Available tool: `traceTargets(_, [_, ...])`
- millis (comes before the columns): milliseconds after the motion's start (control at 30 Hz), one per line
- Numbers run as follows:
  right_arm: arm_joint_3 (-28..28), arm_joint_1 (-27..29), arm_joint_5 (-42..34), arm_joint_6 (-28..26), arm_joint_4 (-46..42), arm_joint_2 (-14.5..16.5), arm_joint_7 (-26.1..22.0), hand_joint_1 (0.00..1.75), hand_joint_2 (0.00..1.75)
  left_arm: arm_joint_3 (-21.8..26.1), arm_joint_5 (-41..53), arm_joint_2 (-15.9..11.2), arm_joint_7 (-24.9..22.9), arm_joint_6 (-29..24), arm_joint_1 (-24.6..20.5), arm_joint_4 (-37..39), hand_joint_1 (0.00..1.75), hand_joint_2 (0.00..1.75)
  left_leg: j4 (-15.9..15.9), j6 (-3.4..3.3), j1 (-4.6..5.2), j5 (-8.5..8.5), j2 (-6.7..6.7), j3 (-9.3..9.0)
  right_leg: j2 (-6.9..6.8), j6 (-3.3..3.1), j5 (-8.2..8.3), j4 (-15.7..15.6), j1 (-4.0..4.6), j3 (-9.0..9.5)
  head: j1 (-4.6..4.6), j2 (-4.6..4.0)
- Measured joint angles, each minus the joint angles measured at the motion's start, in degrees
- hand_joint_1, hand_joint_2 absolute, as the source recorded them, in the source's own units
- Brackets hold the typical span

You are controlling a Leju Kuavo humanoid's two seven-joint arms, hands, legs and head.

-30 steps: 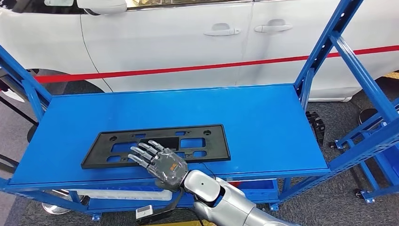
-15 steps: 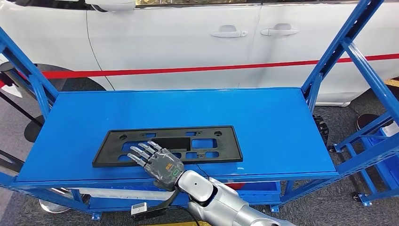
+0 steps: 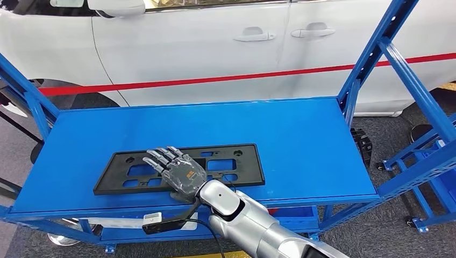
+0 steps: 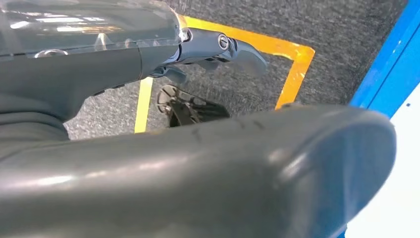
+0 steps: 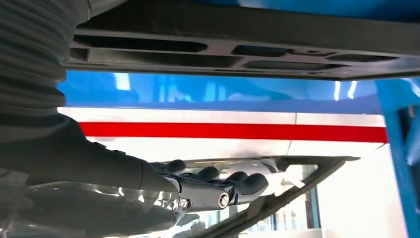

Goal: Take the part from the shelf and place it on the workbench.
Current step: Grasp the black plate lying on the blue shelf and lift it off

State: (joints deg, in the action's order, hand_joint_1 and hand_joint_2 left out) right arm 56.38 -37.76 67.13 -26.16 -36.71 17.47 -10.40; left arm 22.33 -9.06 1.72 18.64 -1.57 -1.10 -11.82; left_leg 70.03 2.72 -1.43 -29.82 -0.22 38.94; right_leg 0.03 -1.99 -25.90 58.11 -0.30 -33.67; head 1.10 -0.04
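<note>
A flat black part (image 3: 239,161) with several cut-outs lies on the blue shelf (image 3: 226,121), near its front left. My right hand (image 3: 176,171) reaches over the part's middle from the front edge, fingers spread and straight, holding nothing. In the right wrist view the part (image 5: 237,29) and the extended fingers (image 5: 218,191) stand apart, with a gap between them. My left hand (image 4: 148,163) hangs over the grey floor, its thumb and fingers apart with nothing between them.
A white car (image 3: 215,48) behind a red barrier belt stands right behind the shelf. Blue uprights (image 3: 371,59) rise at the shelf's right and left ends, and another blue frame (image 3: 430,161) stands to the right. Yellow tape (image 4: 292,74) marks the floor.
My right hand has moved farther forward across the part, its fingertips now near the part's far edge. The whole picture swayed sideways and back with the camera.
</note>
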Motion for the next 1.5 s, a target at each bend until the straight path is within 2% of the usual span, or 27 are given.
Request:
traceTargets(33, [-0.13,-0.16,0.1,-0.04,0.31,0.06,-0.04,0.0,1.75,0.01,0.03,-0.04,0.0,0.01,-0.04,0.0,0.0,0.0,-3.89,0.04,-0.14,1.98,0.05,-1.73,0.06,0.2,-0.19,0.22,-0.04,0.02,0.0,0.0])
traceTargets(100, [-0.32,-0.53,0.49,-0.13,0.86,0.2,-0.08,0.0,1.75,0.04,0.03,-0.1,0.0,0.01,-0.19,0.0,0.0,0.0,-10.0,-0.28,-0.06,4.08,0.06,-4.59,0.13,0.74,-0.54,0.75,0.16,-0.15,-0.03,0.0])
traceTargets(200, [-0.43,-0.77,1.96,-0.15,1.61,0.32,0.08,0.0,1.75,0.14,0.08,-0.11,-0.02,-0.02,-0.31,0.0,0.0,0.0,-11.32,-1.45,0.2,4.06,-0.11,-5.12,0.09,1.52,-0.6,0.85,0.28,-0.3,-0.11,0.0])
traceTargets(267, [-0.43,-0.83,3.39,-0.13,2.03,0.36,0.59,0.0,1.75,0.21,0.15,-0.13,-0.06,-0.07,-0.3,0.0,0.0,0.0,-11.66,-2.2,0.1,4.28,-0.08,-5.24,0.08,2.08,-1.55,1.99,0.12,-0.69,-0.13,0.0])
traceTargets(300, [-0.43,-0.86,4.19,-0.1,2.24,0.36,0.89,0.0,1.75,0.27,0.2,-0.13,-0.08,-0.09,-0.33,0.0,0.0,0.0,-11.84,-2.56,0.02,4.4,-0.04,-5.3,0.08,2.3,-2.79,3.93,0.08,-1.57,-0.13,0.0])
traceTargets(367, [-0.37,-0.78,5.88,0.14,2.87,0.35,1.58,0.0,1.75,0.4,0.4,-0.17,-0.11,-0.12,-0.39,0.0,0.0,0.0,-11.9,-3.02,0.09,4.42,0.02,-5.31,0.07,2.58,-6.18,10.79,-0.03,-4.87,-0.15,0.0])
traceTargets(433, [-0.09,-0.45,7.39,0.5,3.83,0.33,2.42,0.0,1.75,0.52,0.63,-0.23,-0.15,-0.12,-0.39,0.0,0.0,0.0,-11.86,-3.15,0.16,4.37,-0.01,-5.31,0.06,2.67,-7.66,16.32,-0.08,-7.75,-0.14,0.0])
traceTargets(467, [0.08,-0.32,7.99,0.61,4.25,0.33,2.87,0.01,1.75,0.57,0.7,-0.25,-0.15,-0.12,-0.39,0.0,0.0,0.0,-11.82,-3.14,0.17,4.34,-0.05,-5.34,0.06,2.61,-6.87,16.33,-0.09,-7.91,-0.13,0.0])
traceTargets(533, [0.31,-0.33,9.33,0.88,4.92,0.36,4.64,0.11,1.75,0.68,0.92,-0.25,-0.15,-0.08,-0.38,0.0,0.0,0.0,-11.76,-2.99,0.18,4.21,-0.12,-5.52,0.06,2.25,-3.05,10.53,-0.07,-5.29,-0.14,-0.01])
traceTargets(567, [0.33,-0.48,10.09,1.17,5.31,0.39,6.03,0.29,1.75,0.74,1.08,-0.24,-0.15,-0.04,-0.4,0.0,0.0,0.0,-11.68,-2.82,0.3,4.09,-0.15,-5.6,0.07,2.01,-1.47,6.68,0.04,-3.43,-0.13,-0.01])
traceTargets(600, [0.36,-0.65,10.86,1.49,5.76,0.43,7.69,0.61,1.75,0.8,1.26,-0.23,-0.14,0.0,-0.42,0.0,0.0,0.0,-11.63,-2.6,0.42,4.0,-0.19,-5.65,0.08,1.81,-0.47,3.66,0.13,-1.98,-0.13,-0.01])
traceTargets(667, [0.4,-0.96,12.06,1.95,6.87,0.47,10.9,1.22,1.75,0.87,1.55,-0.23,-0.07,0.06,-0.43,0.0,0.0,0.0,-11.69,-2.03,0.63,3.94,-0.23,-5.7,0.15,1.53,-0.26,1.22,0.37,-0.9,-0.08,0.0])
traceTargets(700, [0.4,-1.08,12.48,2.01,7.37,0.46,12.2,1.41,1.75,0.91,1.67,-0.23,-0.03,0.07,-0.42,0.0,0.0,0.0,-11.83,-1.71,0.61,3.97,-0.22,-5.78,0.2,1.34,-0.2,1.05,0.33,-0.89,-0.07,0.0])
traceTargets(800, [0.4,-1.56,13.56,2.24,8.89,0.39,15.57,1.61,1.75,1.03,1.87,-0.26,0.05,0.07,-0.43,0.0,0.0,0.0,-9.7,-0.83,0.41,2.26,-0.11,-5.03,0.19,0.43,0.22,0.35,-0.03,-0.55,-0.04,0.0])
traceTargets(900, [0.24,-1.78,14.22,2.28,10.42,0.12,17.61,1.69,1.75,1.19,2.07,-0.28,0.07,0.13,-0.34,0.0,0.0,0.0,0.35,-0.32,0.29,-2.79,-0.08,-0.58,0.03,-0.05,0.3,0.26,0.04,-0.5,-0.01,0.0])
traceTargets(933, [0.14,-1.76,14.39,2.17,10.8,-0.02,17.94,1.71,1.75,1.27,2.12,-0.28,0.09,0.15,-0.27,0.0,0.0,0.0,2.93,-0.2,0.28,-3.52,-0.08,0.57,0.02,-0.06,0.29,0.3,0.09,-0.5,-0.01,0.0])
traceTargets(967, [0.0,-1.74,14.54,2.04,11.12,-0.17,18.15,1.72,1.75,1.34,2.14,-0.29,0.13,0.15,-0.21,0.0,0.0,0.0,3.5,-0.13,0.26,-3.13,-0.07,0.79,0.02,-0.06,0.28,0.37,0.11,-0.5,-0.01,0.0])
traceTargets(1000, [-0.16,-1.73,14.67,1.95,11.4,-0.32,18.31,1.74,1.75,1.4,2.18,-0.33,0.16,0.16,-0.18,0.0,0.0,0.0,1.93,-0.11,0.24,-1.77,-0.06,-0.01,0.03,-0.03,0.26,0.44,0.09,-0.48,-0.01,0.0])
traceTargets(1100, [-0.86,-1.87,14.8,1.75,11.82,-0.62,18.33,1.75,1.75,1.45,2.41,-0.5,0.39,0.4,-0.23,0.0,0.0,0.0,-8.63,-0.51,0.24,2.84,-0.02,-5.22,0.14,0.38,0.11,0.78,0.24,-0.52,-0.04,0.0])
traceTargets(1133, [-1.11,-1.94,14.85,1.73,11.88,-0.68,18.28,1.75,1.75,1.47,2.5,-0.55,0.61,0.6,-0.25,0.0,0.0,0.0,-10.69,-0.83,0.33,3.29,-0.04,-6.2,0.18,0.66,0.11,0.85,0.35,-0.59,-0.07,0.0])
traceTargets(1200, [-1.66,-2.02,15.06,1.73,11.98,-0.8,18.15,1.75,1.75,1.51,2.63,-0.61,1.3,1.05,-0.23,0.0,0.0,0.0,-11.65,-1.63,0.57,3.31,-0.1,-6.58,0.26,1.28,0.24,0.81,0.43,-0.64,-0.11,0.0])
traceTargets(1267, [-2.25,-2.06,15.33,1.7,12.09,-0.91,18.04,1.75,1.75,1.54,2.87,-0.61,2.82,1.46,-0.18,0.0,0.0,0.87,-12.01,-2.42,0.43,3.66,0.04,-6.69,0.26,1.91,-0.11,1.17,0.31,-0.72,-0.12,0.0])
traceTargets(1333, [-2.79,-2.1,15.55,1.67,12.17,-1.05,17.76,1.75,1.75,1.54,3.24,-0.62,5.16,1.82,-0.21,0.0,0.0,1.75,-12.37,-3.14,0.24,4.01,0.24,-6.75,0.24,2.44,-2.62,4.88,0.16,-2.33,-0.16,0.0])
traceTargets(1400, [-3.24,-1.99,15.64,1.66,12.24,-1.21,17.24,1.75,1.75,1.55,3.57,-0.68,7.02,1.96,-0.23,0.0,0.0,1.75,-12.39,-3.43,0.31,4.09,0.34,-6.59,0.21,2.8,-6.27,12.08,-0.02,-5.65,-0.18,0.0])
traceTargets(1433, [-3.5,-1.87,15.6,1.64,12.26,-1.28,16.91,1.75,1.75,1.56,3.71,-0.71,7.49,1.91,-0.22,0.0,0.0,1.75,-12.37,-3.45,0.33,4.09,0.34,-6.53,0.21,2.91,-7.27,15.06,-0.09,-7.02,-0.18,0.0])
traceTargets(1467, [-3.8,-1.78,15.46,1.62,12.27,-1.33,16.5,1.75,1.75,1.58,3.86,-0.74,7.69,1.82,-0.21,0.0,0.0,1.75,-12.35,-3.45,0.34,4.09,0.32,-6.51,0.2,2.97,-7.23,16.32,-0.15,-7.57,-0.18,0.0])
traceTargets(1500, [-4.2,-1.73,15.04,1.56,12.24,-1.35,15.83,1.75,1.75,1.59,4.01,-0.75,7.73,1.73,-0.21,0.0,0.0,1.75,-12.32,-3.42,0.34,4.08,0.28,-6.55,0.2,2.95,-6.14,15.41,-0.21,-7.06,-0.18,0.0])
